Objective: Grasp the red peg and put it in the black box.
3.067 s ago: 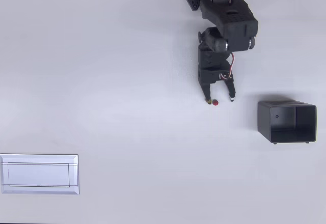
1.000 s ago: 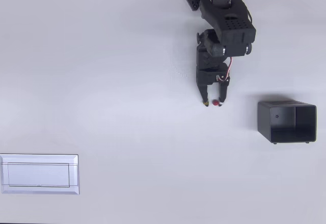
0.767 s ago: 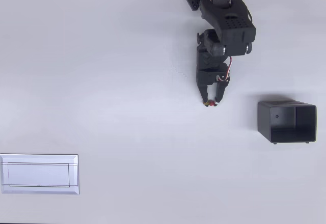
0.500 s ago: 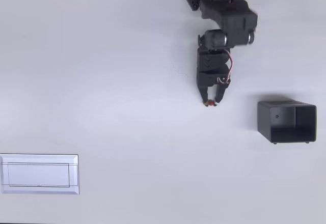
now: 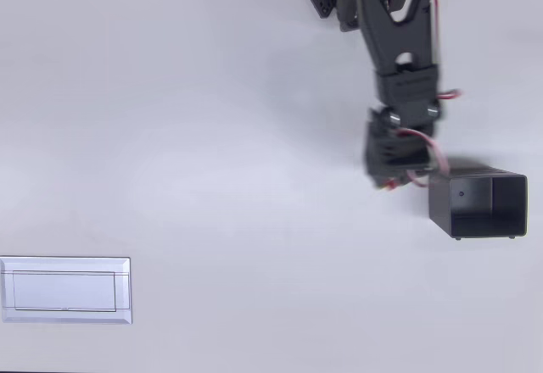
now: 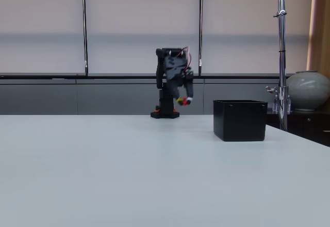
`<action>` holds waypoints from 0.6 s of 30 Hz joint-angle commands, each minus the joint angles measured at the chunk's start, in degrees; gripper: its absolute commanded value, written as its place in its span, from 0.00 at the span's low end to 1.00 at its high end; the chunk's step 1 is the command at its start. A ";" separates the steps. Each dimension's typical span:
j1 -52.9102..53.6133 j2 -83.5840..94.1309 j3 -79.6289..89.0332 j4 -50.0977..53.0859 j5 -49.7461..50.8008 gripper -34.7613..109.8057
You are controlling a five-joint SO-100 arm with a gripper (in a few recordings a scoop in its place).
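Observation:
The black arm reaches down the overhead view, blurred with motion. Its gripper [image 5: 392, 183] sits just left of the black box [image 5: 478, 203], and a speck of the red peg [image 5: 389, 186] shows at the fingertips. In the fixed view the gripper [image 6: 182, 101] hangs well above the table, shut on the red peg [image 6: 180, 101], to the left of the black box [image 6: 240, 119] and higher than its rim. The box stands open-topped on the white table.
A flat white tray [image 5: 65, 290] lies near the lower left corner of the overhead view. In the fixed view a metal pole [image 6: 281, 51] and a round grey vase [image 6: 308, 90] stand beyond the table's right side.
The gripper closed on the red peg on the table, lifted it, and swung right toward the black box. The arm has stretched out and risen.

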 commanded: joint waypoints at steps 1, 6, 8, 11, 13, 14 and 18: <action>-5.98 7.65 27.69 9.84 -5.62 0.24; -10.11 23.12 45.79 10.72 -8.26 0.24; -11.16 28.65 49.66 8.61 -8.53 0.24; -12.13 36.04 52.47 5.10 -8.09 0.24; -12.48 39.64 53.44 2.99 -7.82 0.24; -12.74 40.96 53.53 2.02 -7.73 0.24; -13.45 44.74 54.49 0.18 -7.65 0.24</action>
